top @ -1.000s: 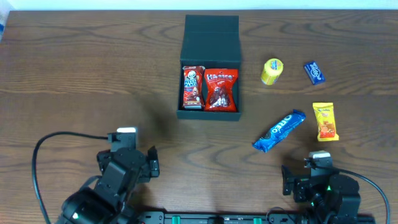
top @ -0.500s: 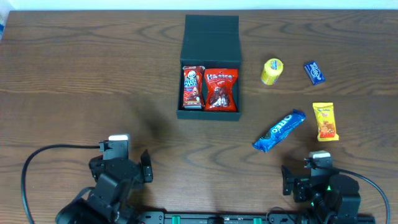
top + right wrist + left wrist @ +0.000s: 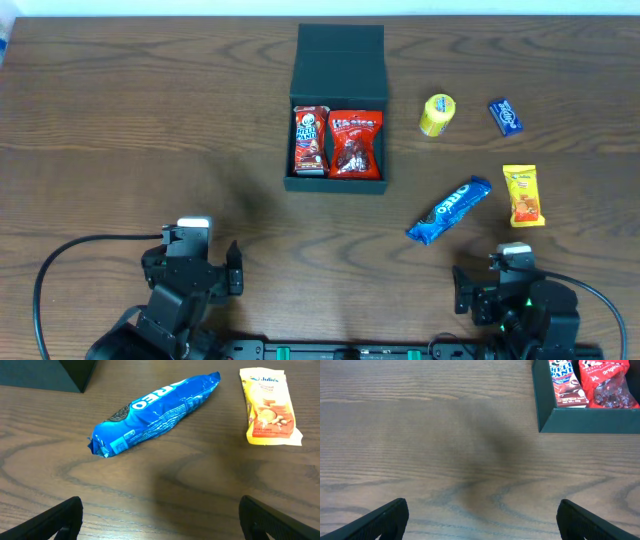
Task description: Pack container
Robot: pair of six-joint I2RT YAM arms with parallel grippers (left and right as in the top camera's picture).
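i see the wooden table (image 3: pixel 120 130) filling my overhead view, with the dark teal container (image 3: pixel 340 52) at its far middle, lid flapped back. my left gripper (image 3: pixel 481 522) and right gripper (image 3: pixel 160 520) sit at the near edge, fingers spread wide apart, nothing between them. a blue oreo pack (image 3: pixel 449 209) lies ahead of the right one. inside the container a red bag (image 3: pixel 355 145) lies beside a hello panda box (image 3: pixel 310 140). right of the container lie a yellow julie's packet (image 3: pixel 523 195), a yellow round snack (image 3: pixel 438 115) and a small blue packet (image 3: pixel 505 116).
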